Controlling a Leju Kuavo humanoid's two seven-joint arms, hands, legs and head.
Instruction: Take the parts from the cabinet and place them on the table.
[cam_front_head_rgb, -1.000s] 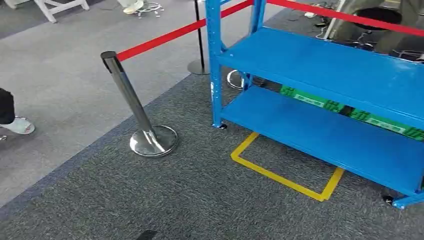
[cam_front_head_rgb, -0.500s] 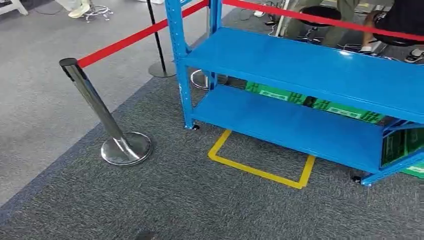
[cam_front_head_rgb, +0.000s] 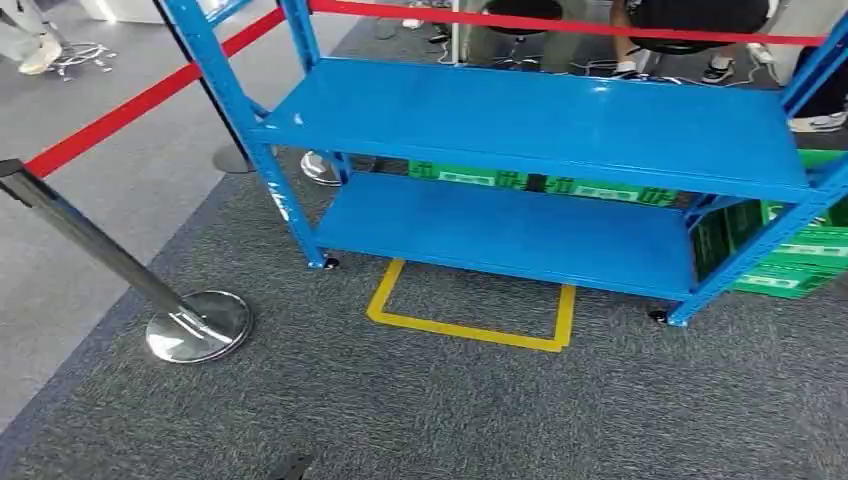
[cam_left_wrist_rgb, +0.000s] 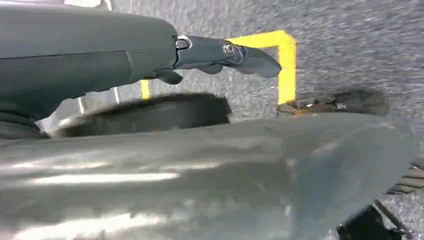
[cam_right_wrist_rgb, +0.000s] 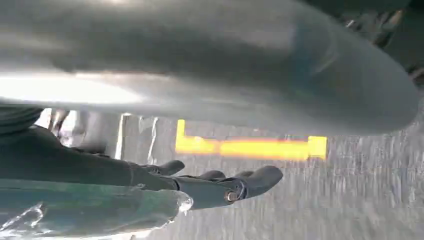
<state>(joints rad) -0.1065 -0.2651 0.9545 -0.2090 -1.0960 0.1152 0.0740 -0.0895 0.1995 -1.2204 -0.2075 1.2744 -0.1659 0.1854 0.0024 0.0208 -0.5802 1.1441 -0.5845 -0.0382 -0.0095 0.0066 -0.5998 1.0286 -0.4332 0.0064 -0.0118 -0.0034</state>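
Both hands hang over grey carpet, holding nothing: left hand (cam_left_wrist_rgb: 220, 52) with fingers loosely apart, right hand (cam_right_wrist_rgb: 225, 185) likewise released.

Lower centre of the head view: one yellow floor marking (cam_front_head_rgb: 470, 310), its open side under the rack. Lower left: one chrome stanchion (cam_front_head_rgb: 190, 325) carrying a red belt (cam_front_head_rgb: 120, 115).

Centre: one blue cabinet (cam_front_head_rgb: 540, 130), two shelves visible, no parts visible on them. Green crates (cam_front_head_rgb: 790, 255) at right behind it, number unclear.

Risk, as I judge it: stepping off-line clips the stanchion base or a rack post; parts may sit above the frame
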